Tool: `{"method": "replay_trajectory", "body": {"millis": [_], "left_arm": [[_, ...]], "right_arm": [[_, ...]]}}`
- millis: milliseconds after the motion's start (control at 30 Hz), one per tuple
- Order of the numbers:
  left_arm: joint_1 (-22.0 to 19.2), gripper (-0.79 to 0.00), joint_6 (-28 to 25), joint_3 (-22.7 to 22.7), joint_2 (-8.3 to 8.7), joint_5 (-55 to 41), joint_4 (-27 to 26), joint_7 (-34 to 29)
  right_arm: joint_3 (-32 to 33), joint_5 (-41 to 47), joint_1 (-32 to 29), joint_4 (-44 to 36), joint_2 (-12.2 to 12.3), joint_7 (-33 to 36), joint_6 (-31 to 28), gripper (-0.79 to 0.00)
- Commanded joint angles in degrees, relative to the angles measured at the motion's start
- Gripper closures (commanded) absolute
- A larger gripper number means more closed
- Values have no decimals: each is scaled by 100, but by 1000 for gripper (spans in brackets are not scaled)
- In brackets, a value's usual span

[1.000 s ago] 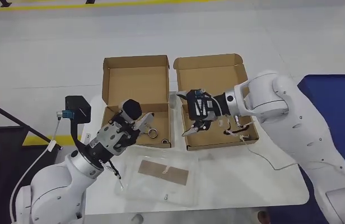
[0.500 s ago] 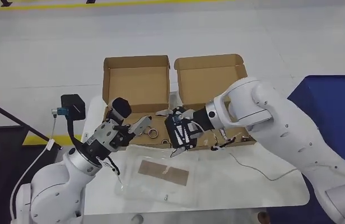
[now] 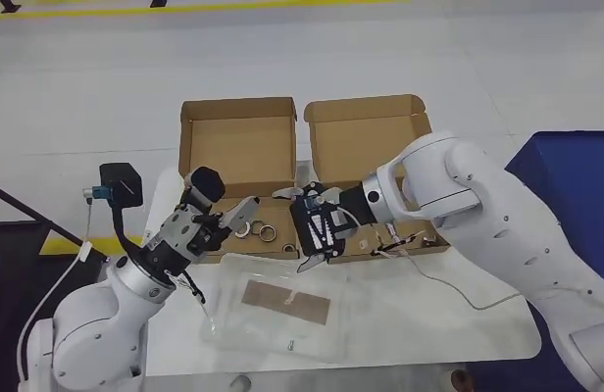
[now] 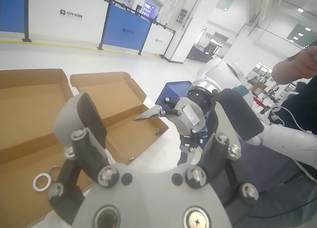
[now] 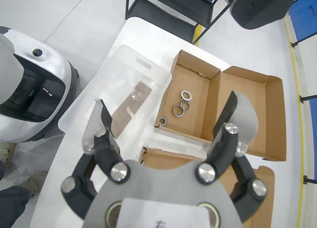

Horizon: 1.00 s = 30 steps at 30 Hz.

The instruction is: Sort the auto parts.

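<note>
Right gripper [image 3: 294, 228], spread wide and empty, hovers over where the two cardboard boxes meet, beyond the clear plastic tray [image 3: 224, 323]'s far rim. Left gripper [image 3: 228, 194], likewise spread and empty, hangs farther off.

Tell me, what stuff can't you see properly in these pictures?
1. Top view: the right arm and right claw cover much of the right box, so what lies under them is hidden.
2. Top view: the bits in the clear tray are too small to name.
3. Left wrist view: one ring in the left box is half hidden behind the left claw.
</note>
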Motion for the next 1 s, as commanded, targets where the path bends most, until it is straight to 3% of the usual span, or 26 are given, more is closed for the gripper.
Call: {"method": "replay_trajectory", "body": {"millis": [0, 100, 233, 533, 867, 967], "left_arm": [[-113, -785, 150, -174, 3, -319, 181, 257], [-280, -785, 388, -528, 19, -804, 392, 395], [-399, -785, 577, -910, 54, -1403, 403, 315], [19, -785, 499, -819, 102, -1644, -1, 144], [19, -785, 499, -819, 102, -1644, -1, 144], [19, -785, 499, -819, 102, -1644, -1, 144]], "right_arm": [[87, 55, -168, -62, 76, -257, -35, -785], [-127, 222, -231, 74, 163, -297, -35, -785], [-921, 435, 55, 675, 116, -278, -35, -785], [-2893, 355, 1265, 1712, -597, -1183, -35, -785], [-2932, 308, 1319, 1761, -620, -1211, -35, -785], [-2910, -393, 1329, 971, -629, -1710, -35, -785]]}}
